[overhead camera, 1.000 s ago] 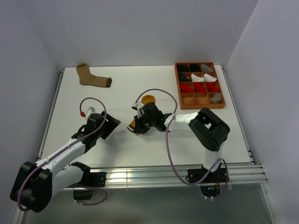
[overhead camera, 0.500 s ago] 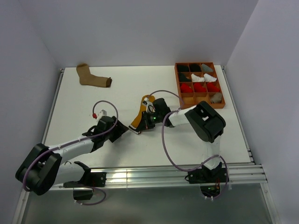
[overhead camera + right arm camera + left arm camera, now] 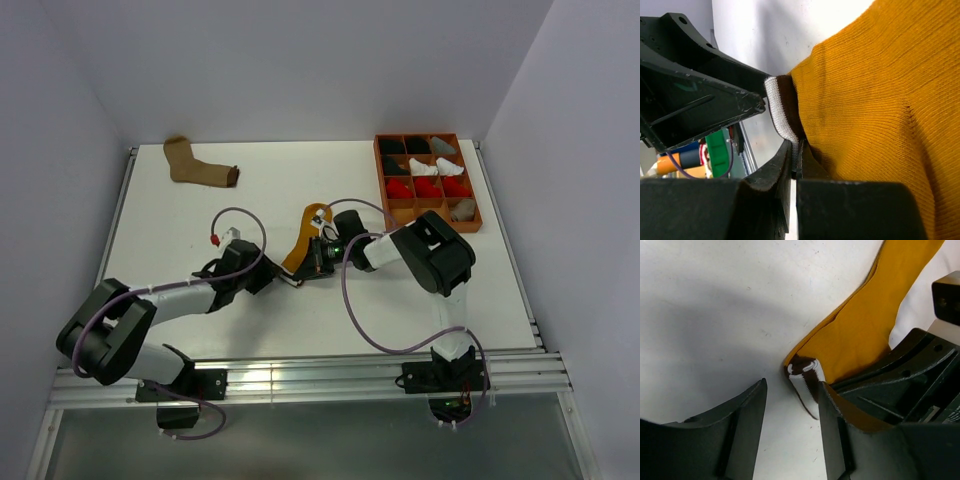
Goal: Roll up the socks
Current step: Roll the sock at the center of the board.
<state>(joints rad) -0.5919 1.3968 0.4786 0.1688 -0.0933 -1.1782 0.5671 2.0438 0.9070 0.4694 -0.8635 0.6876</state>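
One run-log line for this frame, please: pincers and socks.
right pincer: shut on mustard sock cuff | left pincer: open, fingers either side of cuff | brown sock: far-left, untouched

Robot lab test cell. Bare white counter (image 3: 260, 190) boxed in by plain pale walls (image 3: 300, 70) at 9, 12 and 3 o'clock. Aluminium rail frame (image 3: 320, 378) at 6 o'clock carries two bolted machines, left arm (image 3: 175, 295) and right arm (image 3: 440, 262), trailing loose purple cables (image 3: 348, 305). Staged props: yellow sock (image 3: 312, 222) at centre, brown sock (image 3: 195, 168) at 11 o'clock, compartment tray (image 3: 430, 229) of rolled socks at 2 o'clock.
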